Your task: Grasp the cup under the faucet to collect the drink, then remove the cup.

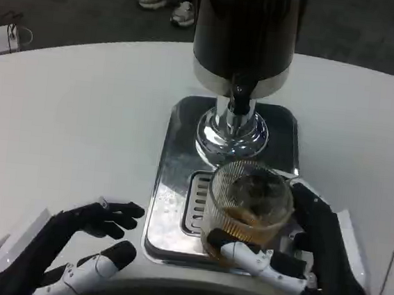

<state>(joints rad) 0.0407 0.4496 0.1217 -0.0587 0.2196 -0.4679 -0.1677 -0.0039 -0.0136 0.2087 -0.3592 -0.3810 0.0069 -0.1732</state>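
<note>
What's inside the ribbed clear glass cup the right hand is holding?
The ribbed clear glass cup holds amber-brown liquid in its lower part, darker near the top. The right hand wraps its lower side, so the cup's bottom and the liquid's full depth are hidden.

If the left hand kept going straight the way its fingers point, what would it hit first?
Probably the front-left edge of the metal drip tray. The left hand points up and right toward it with bare table between, though depth is hard to judge.
</note>
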